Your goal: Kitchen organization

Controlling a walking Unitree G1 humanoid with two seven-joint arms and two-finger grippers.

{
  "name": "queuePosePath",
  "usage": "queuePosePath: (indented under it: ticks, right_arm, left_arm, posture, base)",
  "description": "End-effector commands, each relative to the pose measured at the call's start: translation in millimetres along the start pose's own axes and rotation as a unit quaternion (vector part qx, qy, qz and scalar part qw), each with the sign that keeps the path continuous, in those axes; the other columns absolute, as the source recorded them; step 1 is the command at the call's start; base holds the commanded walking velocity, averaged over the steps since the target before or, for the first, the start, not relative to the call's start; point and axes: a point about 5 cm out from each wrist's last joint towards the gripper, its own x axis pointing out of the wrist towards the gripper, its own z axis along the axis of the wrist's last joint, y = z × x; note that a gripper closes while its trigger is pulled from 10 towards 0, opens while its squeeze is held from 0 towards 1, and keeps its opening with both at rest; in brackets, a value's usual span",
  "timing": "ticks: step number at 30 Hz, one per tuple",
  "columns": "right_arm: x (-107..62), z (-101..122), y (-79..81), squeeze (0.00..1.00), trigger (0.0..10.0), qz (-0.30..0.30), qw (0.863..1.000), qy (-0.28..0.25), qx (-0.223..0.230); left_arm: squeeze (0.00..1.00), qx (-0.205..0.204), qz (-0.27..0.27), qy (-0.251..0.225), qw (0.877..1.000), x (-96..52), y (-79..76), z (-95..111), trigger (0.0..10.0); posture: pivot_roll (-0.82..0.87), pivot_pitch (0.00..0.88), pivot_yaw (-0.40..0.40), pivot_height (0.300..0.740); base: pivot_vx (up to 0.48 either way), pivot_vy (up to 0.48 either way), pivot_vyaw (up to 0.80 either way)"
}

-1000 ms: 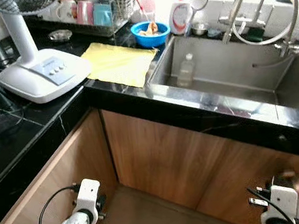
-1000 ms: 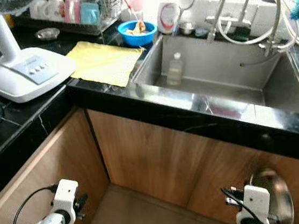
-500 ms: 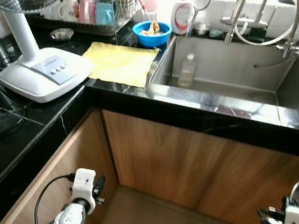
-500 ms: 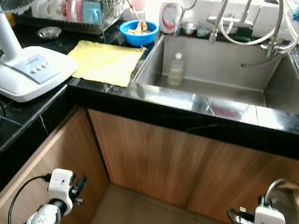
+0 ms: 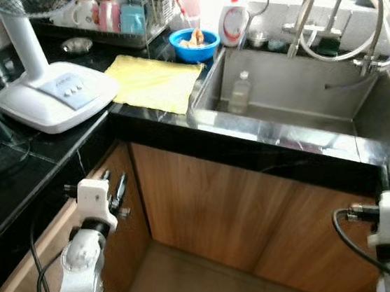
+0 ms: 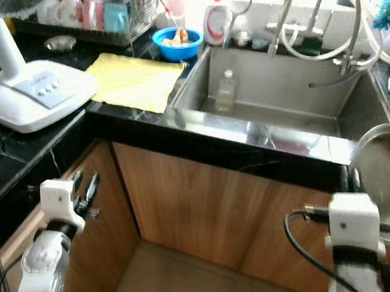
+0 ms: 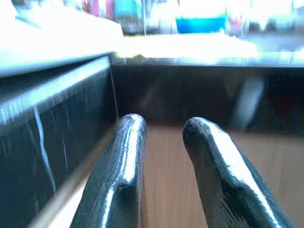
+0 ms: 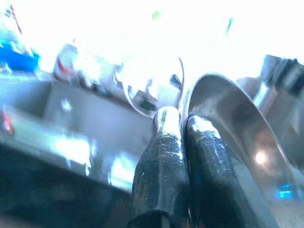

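Steel bowl (image 6: 388, 180) pinched in raised right gripper (image 8: 183, 124); jaws closed.

A sink (image 5: 299, 134) is set in the counter (image 5: 16, 187) at one o'clock, with a bottle (image 5: 240, 92) in it and a tap (image 5: 306, 6) behind. A cloth (image 5: 154, 84) lies left of the sink at eleven o'clock, a bowl (image 5: 195, 44) behind it. A fan (image 5: 56, 98) stands at ten o'clock, left of the cloth. A dish rack (image 5: 120, 17) sits behind both.
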Motion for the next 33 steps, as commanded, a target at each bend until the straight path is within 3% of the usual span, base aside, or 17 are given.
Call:
queuePosePath:
  ticks: [1, 6, 9, 13, 16, 19, 21, 25, 28, 33]
  right_arm:
    - [10.8, 14, 5.9, 0.0, 10.0, 0.017, 1.0, -0.015, 0.008]
    - [24.2, 17, 21.9, 0.0, 10.0, 0.043, 0.999, -0.014, 0.015]
    - [29.3, 13, 29.8, 0.0, 10.0, 0.039, 0.998, 0.005, 0.049]
    - [40.8, 12, 38.7, 0.0, 10.0, 0.044, 0.998, 0.01, 0.05]
    - [48.3, 14, 35.8, 0.0, 10.0, 0.038, 0.998, 0.003, 0.051]
    - [55.5, 17, 33.8, 0.0, 10.0, 0.036, 0.997, -0.003, 0.065]
    - [57.2, 19, 33.2, 0.0, 10.0, 0.03, 0.998, -0.008, 0.063]
    - [54.8, 18, 36.7, 0.0, 10.0, 0.038, 0.997, -0.009, 0.065]
    - [53.1, 15, 38.6, 0.0, 10.0, 0.039, 0.998, -0.006, 0.058]
    - [54.2, 18, 39.1, 0.0, 10.0, 0.033, 0.998, -0.011, 0.061]
  left_arm:
    - [0.0, -0.006, -0.022, -0.03, 0.999, 16.0, -9.6, 21, 10.0]
    - [0.0, -0.004, -0.05, -0.06, 0.997, 33.6, -22.9, 39, 10.0]
    - [0.0, -0.024, -0.067, -0.068, 0.995, 45.4, -35.2, 45, 10.0]
    - [0.0, -0.06, -0.125, -0.036, 0.99, 49.4, -70.2, 32, 10.0]
    - [0.0, -0.07, -0.147, -0.038, 0.986, 50.7, -83.2, 33, 10.0]
    - [0.0, -0.19, -0.09, -0.022, 0.977, 61.4, -76.8, 36, 10.0]
    - [0.0, -0.151, -0.117, -0.033, 0.981, 63.5, -72.8, 44, 10.0]
    - [0.0, -0.113, -0.118, -0.043, 0.986, 63.4, -61.9, 47, 10.0]
    - [0.0, -0.115, -0.105, -0.042, 0.987, 64.2, -54.9, 47, 10.0]
    - [0.0, -0.107, -0.121, -0.044, 0.986, 62.9, -59.9, 49, 10.0]
  posture:
    - [0.09, 0.0, -0.098, 0.74]
    - [0.09, 0.0, -0.097, 0.74]
    - [0.1, 0.0, -0.098, 0.74]
    - [0.08, 0.0, -0.082, 0.74]
    - [0.07, 0.0, -0.068, 0.74]
    - [0.06, 0.0, -0.059, 0.74]
    - [0.07, 0.0, -0.064, 0.74]
    - [0.08, 0.0, -0.067, 0.74]
    - [0.09, 0.0, -0.068, 0.74]
    - [0.08, 0.0, -0.066, 0.74]
  base:
    - [0.0, 0.0, 0.0]
    - [0.0, 0.0, 0.0]
    - [0.0, 0.0, 0.0]
    - [0.0, 0.0, 0.0]
    - [0.0, 0.0, 0.0]
    - [0.0, 0.0, -0.67]
    - [0.0, 0.0, -0.8]
    - [0.0, 0.0, -0.8]
    - [0.0, 0.0, 0.0]
    - [0.0, 0.0, 0.0]
